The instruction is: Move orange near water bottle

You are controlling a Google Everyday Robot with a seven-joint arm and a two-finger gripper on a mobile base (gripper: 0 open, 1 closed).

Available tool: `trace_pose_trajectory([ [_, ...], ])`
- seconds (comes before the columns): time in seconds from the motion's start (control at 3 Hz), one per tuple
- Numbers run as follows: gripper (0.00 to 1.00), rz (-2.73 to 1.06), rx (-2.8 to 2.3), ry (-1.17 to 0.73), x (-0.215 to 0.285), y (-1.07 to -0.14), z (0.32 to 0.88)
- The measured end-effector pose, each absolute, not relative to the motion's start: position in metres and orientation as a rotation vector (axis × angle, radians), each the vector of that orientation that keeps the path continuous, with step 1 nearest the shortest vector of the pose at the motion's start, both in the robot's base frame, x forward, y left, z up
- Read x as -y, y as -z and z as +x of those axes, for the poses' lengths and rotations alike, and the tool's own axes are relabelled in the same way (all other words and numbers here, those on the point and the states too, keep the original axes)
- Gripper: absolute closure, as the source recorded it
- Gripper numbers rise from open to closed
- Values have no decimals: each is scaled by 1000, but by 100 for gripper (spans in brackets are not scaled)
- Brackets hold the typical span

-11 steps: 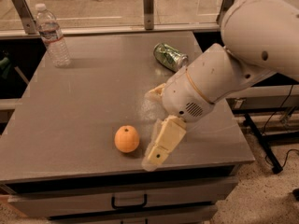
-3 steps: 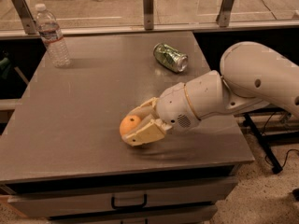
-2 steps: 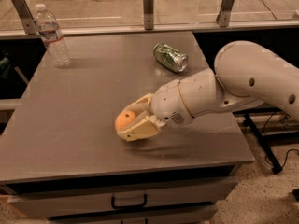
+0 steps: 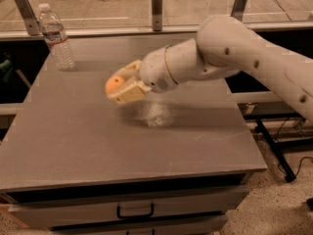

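The orange is a small round orange fruit held between the cream fingers of my gripper, lifted above the grey table near its middle. The gripper is shut on it; the white arm reaches in from the right. The water bottle, clear with a white cap and pale label band, stands upright at the table's far left corner, well left of the orange.
The green can is hidden behind my arm. A glass barrier with metal posts runs along the table's far edge. A drawer with a black handle sits under the front edge. Cables lie on the floor at right.
The gripper closed on the orange, lifted it off the table and carried it leftward and farther back, toward the bottle. The arm now covers the green can.
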State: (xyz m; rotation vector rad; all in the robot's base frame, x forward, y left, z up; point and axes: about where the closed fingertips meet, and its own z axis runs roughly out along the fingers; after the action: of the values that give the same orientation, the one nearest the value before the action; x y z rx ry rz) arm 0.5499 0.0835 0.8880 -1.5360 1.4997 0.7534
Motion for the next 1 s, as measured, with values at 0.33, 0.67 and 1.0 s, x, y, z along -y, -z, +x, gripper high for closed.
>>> trace_pose_trajectory([
  [0.33, 100, -1530, -1435, -708, -112, -898, 612],
  [0.67, 100, -1482, -1425, -656, -132, -897, 655],
  [1.0, 100, -1388, -1461, -618, -152, -888, 687],
])
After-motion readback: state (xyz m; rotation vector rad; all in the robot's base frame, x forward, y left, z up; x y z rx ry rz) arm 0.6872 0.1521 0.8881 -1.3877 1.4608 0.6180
